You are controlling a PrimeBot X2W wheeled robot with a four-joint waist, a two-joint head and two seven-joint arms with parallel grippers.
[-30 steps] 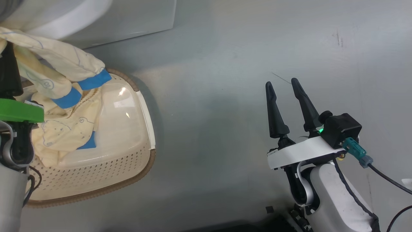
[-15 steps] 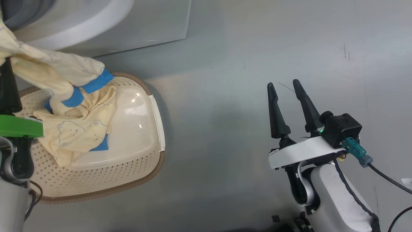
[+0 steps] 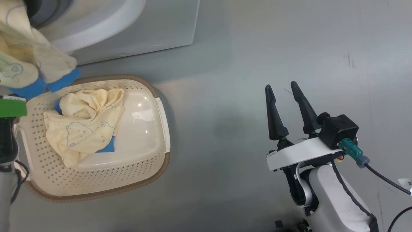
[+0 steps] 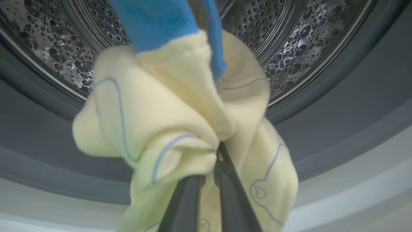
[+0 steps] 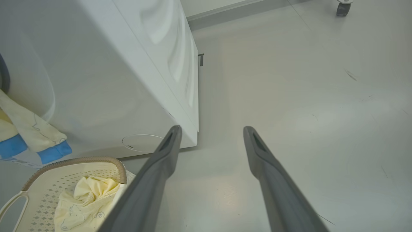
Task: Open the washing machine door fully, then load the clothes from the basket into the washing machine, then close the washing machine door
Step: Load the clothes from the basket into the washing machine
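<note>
Far left: left gripper (image 4: pixel 219 151), jaws pinched tight on a fold of a pale yellow garment (image 4: pixel 180 106) with blue cuffs. Garment clear of the basket and hanging right before the perforated steel drum (image 4: pixel 305 38) and grey seal (image 4: pixel 341 109) of the washing machine (image 3: pixel 161 25). Drum mouth exposed, so the opening step judged done. Garment not yet inside the drum, as far as visible.

Just right of that, on the floor (image 3: pixel 244 58) close beside the machine: cream basket (image 3: pixel 96 180), holding one more crumpled yellow garment (image 3: pixel 83 129) with a blue piece (image 3: pixel 107 149) peeking from under it. Loading judged roughly midway, with one item in transit and at least one left to fetch.

Well to the right: right gripper (image 3: pixel 280 85), jaws spread wide, gripping nothing, hovering above the floor, well apart from basket and machine.

Left to do, by judgement: dropping the held garment into the drum, fetching the rest from the basket, closing the door.
</note>
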